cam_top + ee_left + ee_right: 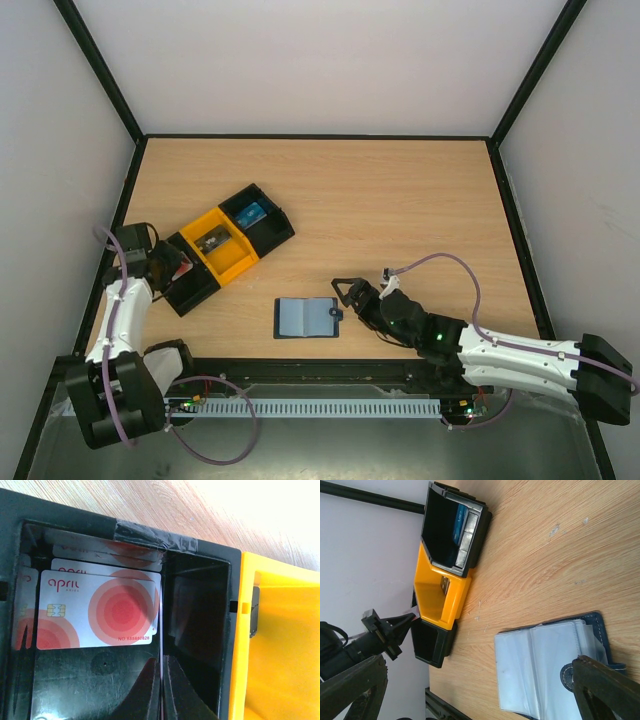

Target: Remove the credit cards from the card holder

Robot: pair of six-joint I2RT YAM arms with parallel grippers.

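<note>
1. Top view: card holder (307, 317) open and flat on the desk (400, 200), near the front edge, between the two arms, well apart from a row of three trays to the left.
2. Same view, nowhere else so plain: blue card (250, 212) in the far black tray (272, 232), dark patterned card (211, 241) in the yellow tray (238, 262), left hand (168, 266) down over the near black tray (195, 290).
3. Left wrist view only: white card with the red round mark (97, 610) inside that near black tray, face up, with fainter copies mirrored on the glossy walls.
4. Left hand clenched, fingers (142, 695) pinching another card, seen edge-on.
5. Right wrist view, close up: grey-blue inner panels of the holder and its dark tab clasp (567, 674), detail too small from above.
6. Right hand (345, 297) released, jaws spread wide, just beside the clasp end of the holder. One finger over that edge in the wrist view, contact unclear.
7. Right wrist view also catches the tray row from the side, the left hand beside the near tray and the blue card upright in the far one.
</note>
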